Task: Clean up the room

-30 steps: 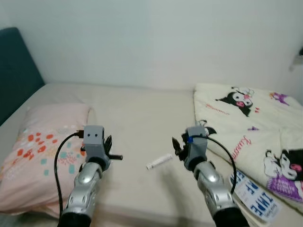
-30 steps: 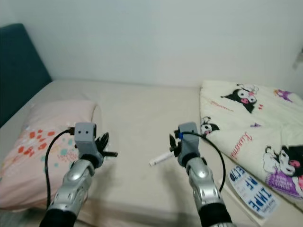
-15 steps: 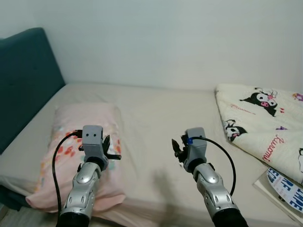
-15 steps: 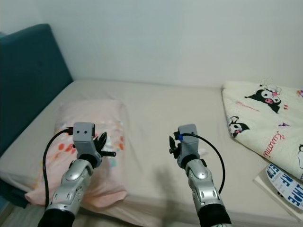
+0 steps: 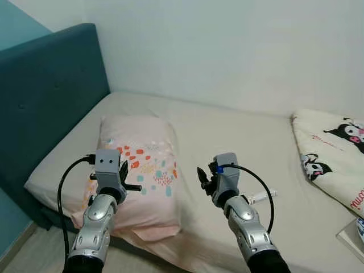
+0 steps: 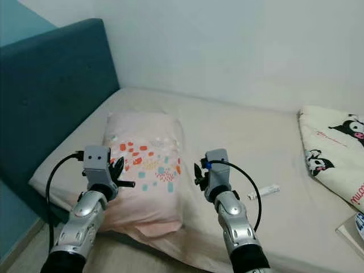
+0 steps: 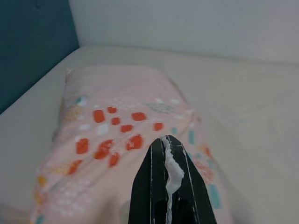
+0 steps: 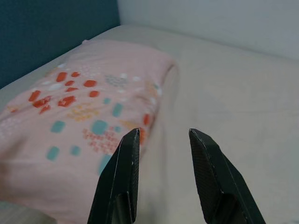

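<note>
A pink pillow (image 5: pixel 142 165) with red and teal spots lies on the beige bed (image 5: pixel 239 131) near the teal headboard (image 5: pixel 45 96). A small white tube (image 5: pixel 263 197) rests on the sheet, right of my right arm. A cream cartoon-print blanket (image 5: pixel 335 153) is bunched at the right edge. My left gripper (image 7: pixel 166 140) is shut above the pillow's near end, with a ragged white strip along the seam between its fingers. My right gripper (image 8: pixel 164 133) is open and holds nothing. It hovers over the sheet just beside the pillow's right edge.
The white wall (image 5: pixel 227 51) runs behind the bed. A printed booklet corner (image 5: pixel 355 230) lies at the far right on the bed. The floor (image 5: pixel 23 256) shows at the lower left beside the bed's corner.
The whole view has swung left: headboard and pillow have shifted rightward, and the blanket has slid to the right edge. Both arms keep the same pose.
</note>
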You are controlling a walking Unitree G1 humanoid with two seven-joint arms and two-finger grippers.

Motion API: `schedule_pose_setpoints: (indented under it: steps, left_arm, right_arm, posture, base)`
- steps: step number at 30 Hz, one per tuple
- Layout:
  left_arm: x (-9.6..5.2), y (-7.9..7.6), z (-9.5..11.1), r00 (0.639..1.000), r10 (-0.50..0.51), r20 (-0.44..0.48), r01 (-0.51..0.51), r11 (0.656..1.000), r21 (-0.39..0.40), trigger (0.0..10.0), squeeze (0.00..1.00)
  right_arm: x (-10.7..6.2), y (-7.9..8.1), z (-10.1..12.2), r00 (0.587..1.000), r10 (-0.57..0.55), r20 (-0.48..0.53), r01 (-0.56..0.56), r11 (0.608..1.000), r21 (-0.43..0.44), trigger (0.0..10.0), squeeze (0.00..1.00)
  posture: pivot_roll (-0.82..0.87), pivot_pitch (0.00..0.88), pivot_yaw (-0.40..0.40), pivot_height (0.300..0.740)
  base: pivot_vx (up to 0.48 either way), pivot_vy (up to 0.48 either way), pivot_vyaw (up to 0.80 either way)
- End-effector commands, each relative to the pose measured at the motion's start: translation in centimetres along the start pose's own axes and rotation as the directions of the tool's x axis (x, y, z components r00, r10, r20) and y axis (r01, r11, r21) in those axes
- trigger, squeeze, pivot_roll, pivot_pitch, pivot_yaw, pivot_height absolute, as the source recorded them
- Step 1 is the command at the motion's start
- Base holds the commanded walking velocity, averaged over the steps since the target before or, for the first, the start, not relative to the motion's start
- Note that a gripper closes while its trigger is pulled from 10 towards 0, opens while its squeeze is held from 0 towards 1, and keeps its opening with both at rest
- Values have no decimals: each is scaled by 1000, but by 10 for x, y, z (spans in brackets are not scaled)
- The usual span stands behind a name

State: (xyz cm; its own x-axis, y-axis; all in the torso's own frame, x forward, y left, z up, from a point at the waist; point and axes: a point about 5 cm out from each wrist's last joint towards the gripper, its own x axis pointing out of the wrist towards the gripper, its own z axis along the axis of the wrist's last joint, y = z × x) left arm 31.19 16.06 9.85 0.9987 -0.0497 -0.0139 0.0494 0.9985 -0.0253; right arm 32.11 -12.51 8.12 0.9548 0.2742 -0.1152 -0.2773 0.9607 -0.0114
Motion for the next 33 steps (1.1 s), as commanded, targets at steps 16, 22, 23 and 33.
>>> schedule_pose_setpoints:
  steps: [16, 22, 23, 33]
  left_arm:
    - [1, -6, -6, 999, -9, -49, 9, 1000, 13, 10000, 0]
    - [0, -3, -13, 995, 15, -100, -17, 1000, -22, 10000, 0]
    - [0, -2, -14, 994, 20, -111, -24, 999, -34, 10000, 0]
    - [-2, -8, -16, 994, -20, -106, 21, 1000, 7, 10000, 0]
  right_arm:
    - [-3, -8, -1, 1000, -13, -2, 13, 1000, -28, 10000, 0]
    - [-2, -7, 0, 1000, 2, -2, -2, 1000, -31, 10000, 0]
    - [-2, -6, 0, 1000, 6, -1, -6, 999, -32, 10000, 0]
    - [0, -6, 2, 1000, 23, 0, -23, 999, -39, 10000, 0]
  posture:
    - [5, 0, -2, 740]
    - [4, 0, -6, 740]
    - [4, 0, -6, 740]
    - [3, 0, -13, 740]
  base:
    - [0, 0, 400]
    - [0, 0, 800]
    - [0, 0, 800]
    - [0, 0, 800]
